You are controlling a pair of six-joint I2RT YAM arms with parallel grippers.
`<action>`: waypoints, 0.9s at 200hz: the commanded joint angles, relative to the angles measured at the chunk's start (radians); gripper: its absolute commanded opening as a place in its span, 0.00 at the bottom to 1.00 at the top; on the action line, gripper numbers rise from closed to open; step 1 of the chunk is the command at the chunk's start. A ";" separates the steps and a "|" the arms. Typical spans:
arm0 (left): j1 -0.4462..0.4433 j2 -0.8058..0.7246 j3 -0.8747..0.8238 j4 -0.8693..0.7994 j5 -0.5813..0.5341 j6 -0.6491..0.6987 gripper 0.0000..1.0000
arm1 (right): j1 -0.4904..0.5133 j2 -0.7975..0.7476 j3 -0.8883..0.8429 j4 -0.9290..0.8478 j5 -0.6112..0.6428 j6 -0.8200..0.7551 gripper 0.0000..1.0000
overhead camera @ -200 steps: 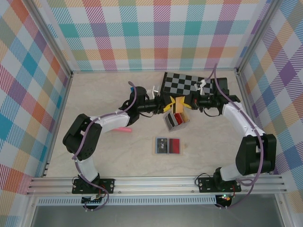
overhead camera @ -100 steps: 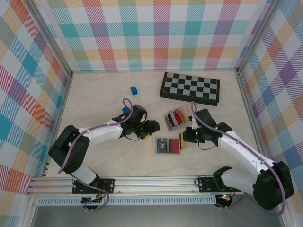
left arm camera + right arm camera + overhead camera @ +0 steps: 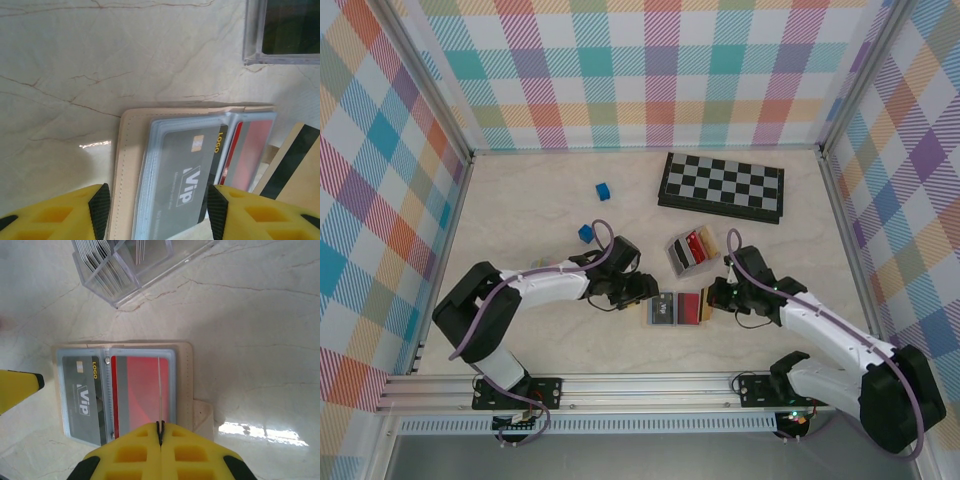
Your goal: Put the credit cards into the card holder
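Jaws of left gripper (image 3: 157, 212) are being held apart over the card holder (image 3: 186, 380) | jaws of right gripper (image 3: 160, 432) are being pressed shut on a credit card (image 3: 295, 165), edge-on | card holder is being shown open, lower centre of top view.

Tan card holder (image 3: 186, 385), black-striped credit card (image 3: 295, 165)

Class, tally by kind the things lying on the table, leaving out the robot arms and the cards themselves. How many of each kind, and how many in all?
blue cubes: 2
chessboard: 1
clear plastic case: 1
card holder: 1
pink object, partly hidden by the left arm: 1
Total: 6
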 commanded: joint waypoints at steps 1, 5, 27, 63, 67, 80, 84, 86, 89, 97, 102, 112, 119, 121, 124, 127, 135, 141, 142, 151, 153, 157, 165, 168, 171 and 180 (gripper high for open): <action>-0.016 0.022 0.005 0.003 0.007 0.014 0.55 | 0.006 0.022 -0.008 0.036 0.013 0.018 0.04; -0.017 0.024 0.006 0.003 0.007 0.013 0.55 | 0.006 0.024 -0.006 0.033 0.014 0.015 0.04; -0.018 0.034 0.009 0.002 0.008 0.016 0.54 | 0.006 0.016 0.010 0.002 0.031 -0.001 0.04; -0.022 0.047 0.013 0.000 0.009 0.017 0.52 | 0.006 -0.001 0.039 -0.048 0.049 -0.031 0.04; -0.024 0.049 0.014 0.002 0.011 0.017 0.52 | 0.006 0.001 0.039 -0.047 0.048 -0.030 0.04; -0.025 0.058 0.018 0.003 0.019 0.019 0.51 | 0.006 0.008 0.036 -0.044 0.050 -0.026 0.04; -0.025 0.059 0.019 0.003 0.020 0.020 0.51 | 0.006 0.010 0.033 -0.039 0.051 -0.025 0.04; -0.025 0.060 0.019 0.004 0.021 0.020 0.51 | 0.006 0.010 0.033 -0.038 0.052 -0.025 0.04; -0.026 0.062 0.020 0.005 0.021 0.020 0.50 | 0.006 0.012 0.030 -0.034 0.052 -0.025 0.04; -0.028 0.065 0.020 0.005 0.023 0.020 0.50 | 0.006 0.017 0.026 -0.027 0.052 -0.021 0.04; -0.028 0.067 0.020 0.005 0.022 0.020 0.50 | 0.006 0.021 0.024 -0.022 0.050 -0.020 0.04; -0.030 0.072 0.022 0.008 0.025 0.021 0.50 | 0.006 0.031 0.021 -0.009 0.041 -0.017 0.04; -0.031 0.077 0.023 0.008 0.024 0.020 0.49 | 0.006 0.039 0.020 -0.002 0.036 -0.014 0.04; -0.031 0.078 0.023 0.009 0.026 0.020 0.49 | 0.006 0.041 0.019 0.000 0.035 -0.013 0.04; -0.032 0.080 0.024 0.010 0.027 0.020 0.49 | 0.006 0.045 0.018 0.003 0.032 -0.012 0.04; -0.032 0.082 0.025 0.010 0.028 0.022 0.49 | 0.006 0.048 0.017 0.007 0.030 -0.009 0.04; -0.033 0.089 0.024 0.011 0.031 0.022 0.49 | 0.006 0.053 0.014 0.023 0.024 -0.006 0.04; -0.033 0.092 0.026 0.012 0.034 0.023 0.48 | 0.006 0.055 0.010 0.033 0.018 -0.002 0.04; -0.033 0.093 0.026 0.012 0.034 0.022 0.48 | 0.006 0.055 0.009 0.034 0.017 -0.001 0.04; -0.034 0.100 0.025 0.014 0.037 0.022 0.48 | 0.006 0.060 0.010 0.044 0.013 0.006 0.04; -0.034 0.101 0.026 0.015 0.037 0.022 0.48 | 0.006 0.062 0.010 0.045 0.011 0.007 0.04; -0.035 0.102 0.026 0.015 0.037 0.023 0.47 | 0.006 0.065 0.011 0.048 0.007 0.009 0.04; -0.036 0.107 0.026 0.017 0.039 0.022 0.47 | 0.006 0.071 0.013 0.052 0.005 0.011 0.04; -0.036 0.109 0.028 0.018 0.039 0.023 0.46 | 0.006 0.072 0.015 0.053 0.003 0.011 0.04; -0.037 0.110 0.027 0.019 0.039 0.023 0.46 | 0.006 0.074 0.015 0.053 0.002 0.012 0.04; -0.038 0.114 0.026 0.020 0.040 0.020 0.46 | 0.006 0.075 0.013 0.061 -0.005 0.018 0.04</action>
